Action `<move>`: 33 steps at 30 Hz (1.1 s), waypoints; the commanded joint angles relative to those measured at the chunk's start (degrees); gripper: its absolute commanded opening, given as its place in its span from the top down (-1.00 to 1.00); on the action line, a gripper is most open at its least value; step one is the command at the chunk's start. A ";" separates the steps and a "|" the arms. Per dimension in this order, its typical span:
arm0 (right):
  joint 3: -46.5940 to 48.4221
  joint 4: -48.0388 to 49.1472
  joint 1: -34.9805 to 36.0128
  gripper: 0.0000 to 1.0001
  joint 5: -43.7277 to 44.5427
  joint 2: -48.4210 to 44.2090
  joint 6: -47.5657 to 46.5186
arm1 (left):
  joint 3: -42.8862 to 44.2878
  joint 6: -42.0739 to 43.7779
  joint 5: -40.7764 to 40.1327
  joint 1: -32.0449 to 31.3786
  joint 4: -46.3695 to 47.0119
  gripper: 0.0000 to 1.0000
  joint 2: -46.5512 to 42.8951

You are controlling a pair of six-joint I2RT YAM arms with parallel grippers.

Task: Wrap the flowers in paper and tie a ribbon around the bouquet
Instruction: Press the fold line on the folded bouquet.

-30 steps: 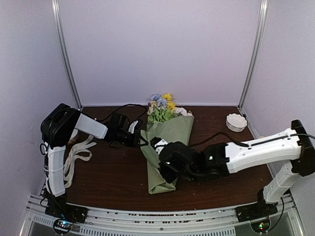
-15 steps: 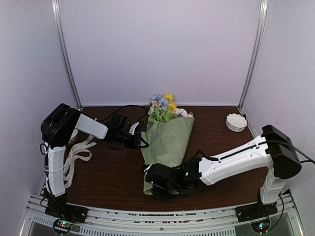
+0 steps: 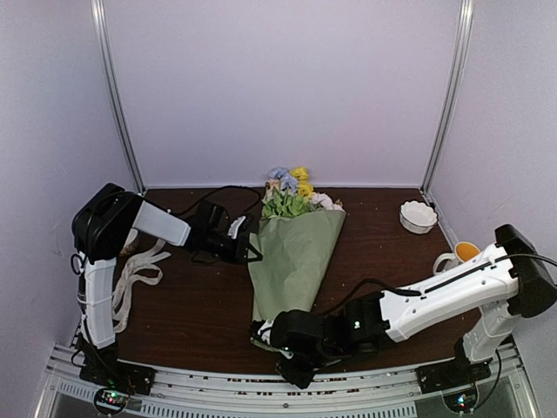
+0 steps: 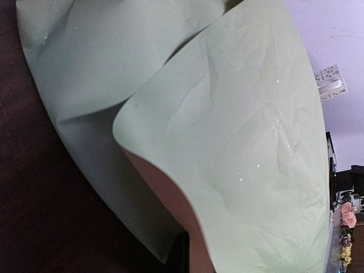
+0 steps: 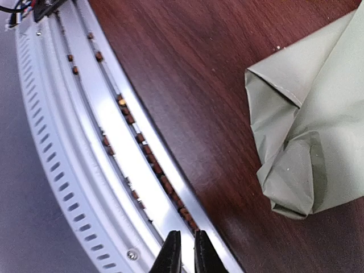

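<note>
From above, my right arm is no longer lying across the middle of the cone-shaped bouquet (image 3: 296, 261) of sage-green paper sleeve and pastel blooms. It is stretching low along the near edge of the dark brown wooden table (image 3: 191, 313), and my right claw (image 3: 294, 376) is hanging just past the cone's narrow tip. The sleeve is now lying uncovered, blooms toward the back wall, so I am judging the wrapping done and the tying not begun. The long cream-white satin ribbon (image 3: 137, 274) is lying well apart, beside my left arm's base. My left claw (image 3: 246, 250) is reaching in level at the sleeve's left edge.

Through my left wrist, the sage-green paper (image 4: 250, 142) is filling the view, its tan underside curling toward my dark finger. My left claw is pressing together, seemingly pinching that edge.

Through my right wrist, my right claw (image 5: 186, 257) is pointing down over the grey metal rail (image 5: 114, 142), fingers almost pressed together, pinching nothing. The folded tip is lying nearby, not touching.
</note>
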 commanded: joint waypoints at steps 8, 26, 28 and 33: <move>1.49 -1.94 -6.46 0.85 8.59 -2.73 1.29 | -0.37 1.25 -0.43 0.61 2.77 1.00 0.90; 2.82 -8.47 1.49 1.00 6.00 8.22 3.70 | 2.18 2.59 -0.94 0.59 0.27 1.00 1.59; 1.96 -8.51 1.93 1.00 5.29 6.89 3.91 | 2.38 2.65 -1.02 0.57 -0.11 1.00 1.70; -0.39 -8.82 1.71 1.00 8.08 0.40 5.67 | 2.07 2.60 -0.50 0.61 -0.04 1.00 1.60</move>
